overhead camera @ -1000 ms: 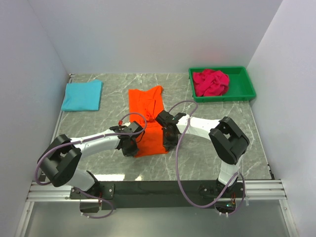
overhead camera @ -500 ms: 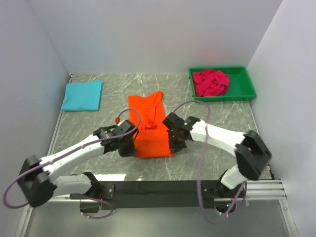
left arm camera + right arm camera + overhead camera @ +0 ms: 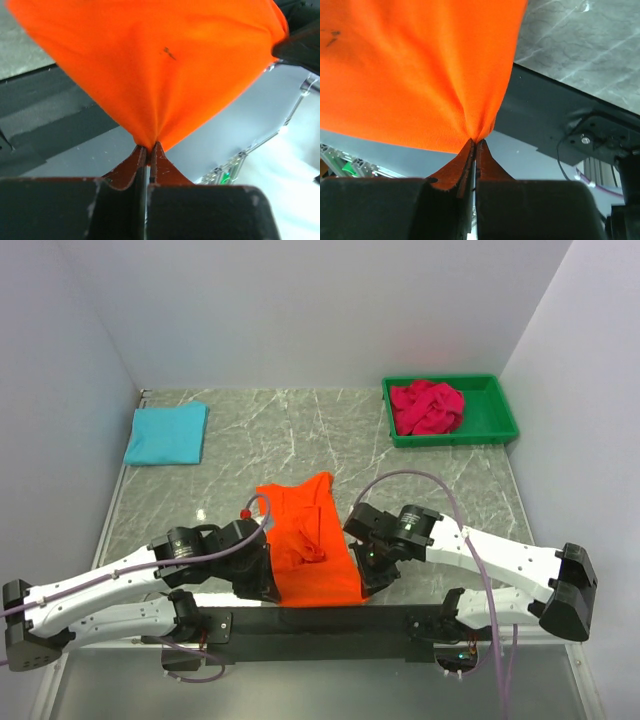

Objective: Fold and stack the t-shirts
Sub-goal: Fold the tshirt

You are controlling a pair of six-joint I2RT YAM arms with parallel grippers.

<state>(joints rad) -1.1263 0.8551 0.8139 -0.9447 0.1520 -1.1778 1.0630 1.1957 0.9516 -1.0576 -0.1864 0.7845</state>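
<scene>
Still clamped on one corner each, the left gripper (image 3: pixel 148 148) and right gripper (image 3: pixel 474 144) have dragged the orange t-shirt (image 3: pixel 312 558) from the middle of the desk (image 3: pixel 440 495) to its near edge, taut between them. This probably smooths it for folding.

green bin (image 3: pixel 490 412) sits at the far right of the grey marbled table (image 3: pixel 250 430).

top view is bright and evenly lit by soft overhead light, sharp throughout, with only faint shadows on the tabletop (image 3: pixel 300 430). in both wrist views the orange t-shirt (image 3: pixel 165 60) glows almost oversaturated. the left wrist view is soft, with washed-out pale glare at lower right.
</scene>
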